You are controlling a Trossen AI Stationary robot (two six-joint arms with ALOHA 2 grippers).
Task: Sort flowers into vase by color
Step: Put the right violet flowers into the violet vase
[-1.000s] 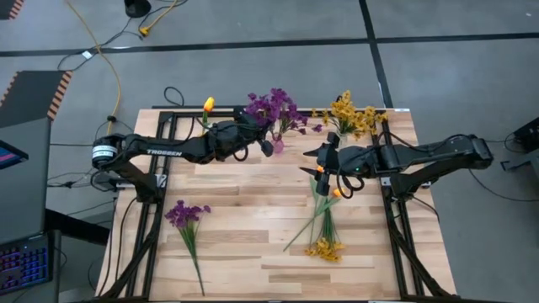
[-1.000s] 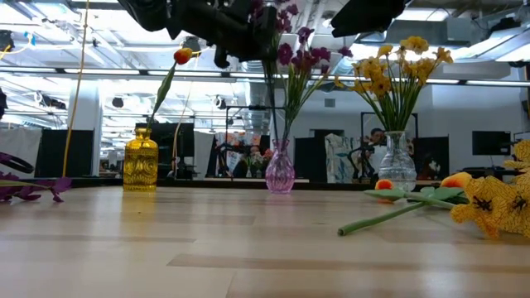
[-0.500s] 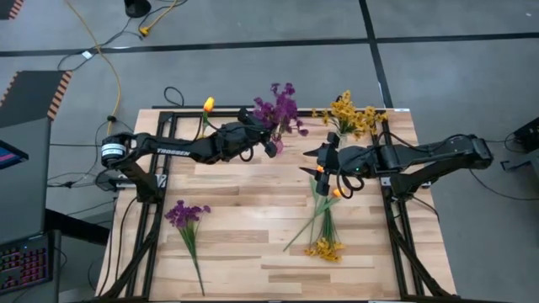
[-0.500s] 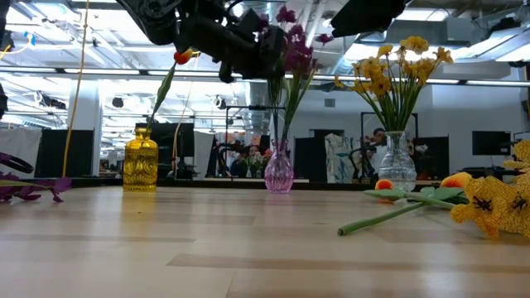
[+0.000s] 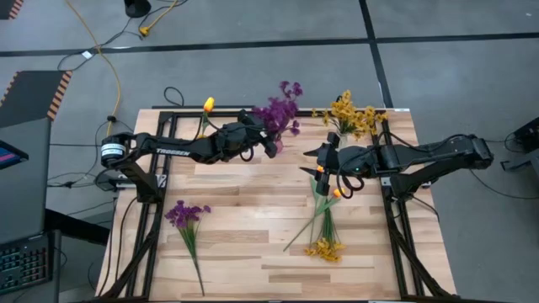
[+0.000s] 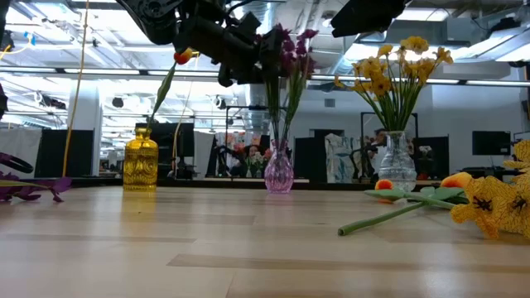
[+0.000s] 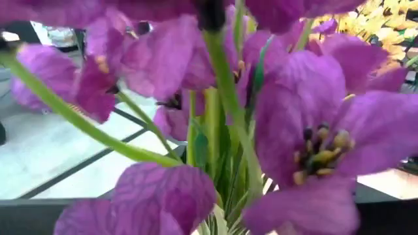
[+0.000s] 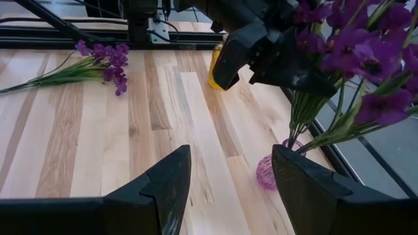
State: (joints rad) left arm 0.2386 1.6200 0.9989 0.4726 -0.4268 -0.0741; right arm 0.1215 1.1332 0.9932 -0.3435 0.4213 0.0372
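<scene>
4 sprigs lie loose on the table (image 5: 253, 227): a yellow sprig (image 5: 325, 248) and two orange buds (image 5: 337, 193) under the right gripper (image 5: 320, 161), whose fingers hang spread and empty, and a purple sprig (image 5: 187, 214) well off. Farther back, the left gripper (image 5: 271, 141) hovers beside the purple bunch (image 5: 278, 114) in the pink vase (image 6: 279, 174); its fingers look parted. Yellow blooms (image 5: 347, 114) already fill their vase (image 6: 397, 170).

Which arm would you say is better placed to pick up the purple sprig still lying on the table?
Left. The purple sprig lies on the left arm's side; the right gripper hangs over the orange and yellow stems across the table.
</scene>
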